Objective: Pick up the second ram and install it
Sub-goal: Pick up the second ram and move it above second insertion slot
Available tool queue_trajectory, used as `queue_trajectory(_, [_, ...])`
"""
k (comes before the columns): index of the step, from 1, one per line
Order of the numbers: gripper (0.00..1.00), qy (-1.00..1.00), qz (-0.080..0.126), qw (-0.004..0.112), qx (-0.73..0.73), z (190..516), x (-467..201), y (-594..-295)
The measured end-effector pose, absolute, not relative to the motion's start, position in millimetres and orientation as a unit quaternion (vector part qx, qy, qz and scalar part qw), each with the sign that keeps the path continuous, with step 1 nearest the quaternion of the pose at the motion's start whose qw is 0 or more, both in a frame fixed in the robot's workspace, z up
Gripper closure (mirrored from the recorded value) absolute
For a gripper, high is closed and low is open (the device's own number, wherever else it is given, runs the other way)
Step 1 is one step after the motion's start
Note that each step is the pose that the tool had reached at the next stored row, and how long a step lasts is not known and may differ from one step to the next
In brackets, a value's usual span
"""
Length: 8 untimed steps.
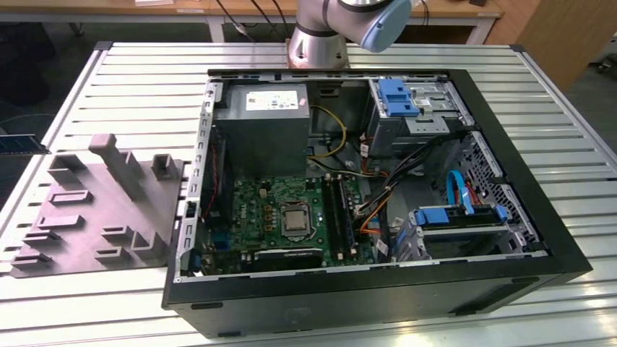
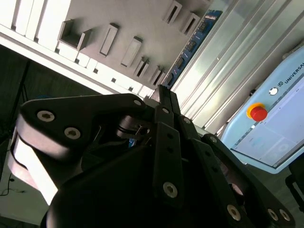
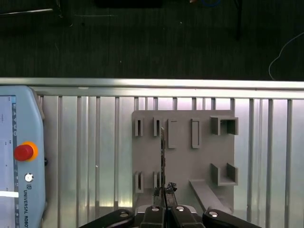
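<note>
First wrist view, fingers (image 3: 171, 205) clamped tight on one end of the memory stick (image 3: 163, 152), stick seen edge-on above the grey tray (image 3: 185, 166), tray lying on the slatted counter (image 3: 95, 142), control pendant (image 3: 19, 123) beside it.

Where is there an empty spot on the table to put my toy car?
Bare table slats lie at the exterior view's right of the computer case, and between the grey tray and the far edge. In the first wrist view, a strip between tray and pendant is free too. Crowded: inside the case, and the tray's raised blocks.
</note>
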<state>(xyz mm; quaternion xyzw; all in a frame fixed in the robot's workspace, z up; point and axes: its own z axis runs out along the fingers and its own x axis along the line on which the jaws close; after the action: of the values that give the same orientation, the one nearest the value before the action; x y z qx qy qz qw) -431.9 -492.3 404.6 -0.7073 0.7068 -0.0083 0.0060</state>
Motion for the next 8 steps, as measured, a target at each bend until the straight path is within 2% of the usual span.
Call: queue_trajectory(8, [0.89, 0.707, -0.008, 0.006, -0.707, 404.7, -420.1, -492.3])
